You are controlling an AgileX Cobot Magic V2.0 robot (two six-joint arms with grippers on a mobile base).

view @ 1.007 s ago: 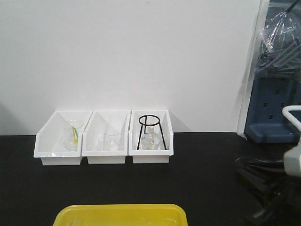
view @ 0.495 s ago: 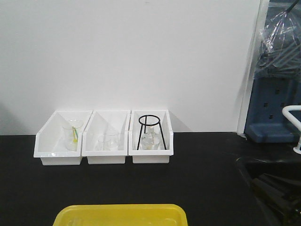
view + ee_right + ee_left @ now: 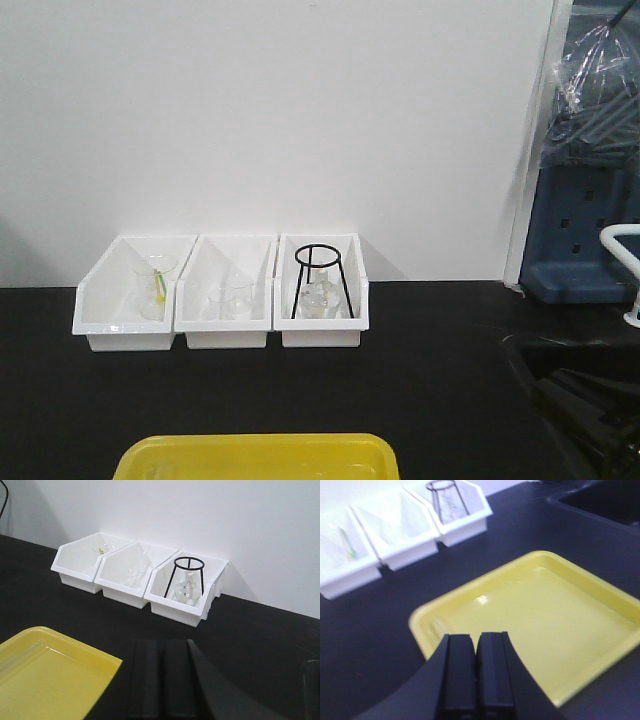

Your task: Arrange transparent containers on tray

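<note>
Three white bins [image 3: 222, 290] at tabletop [image 3: 420, 380] rear; yellow tray [image 3: 540, 630] glossy, a clear item along its left side. Left gripper [image 3: 476, 652] and right gripper [image 3: 163, 655] closed, holding nothing.

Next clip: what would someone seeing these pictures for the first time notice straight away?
The bright yellow plastic tray stands out most, lying with a clear item in it on the black tabletop at its near edge. Behind it, against the white wall, three white plastic bins sit side by side; the right-hand one holds a black wire tripod stand over a clear glass flask. In both wrist views the black grippers, left and right, are shut on nothing.
</note>
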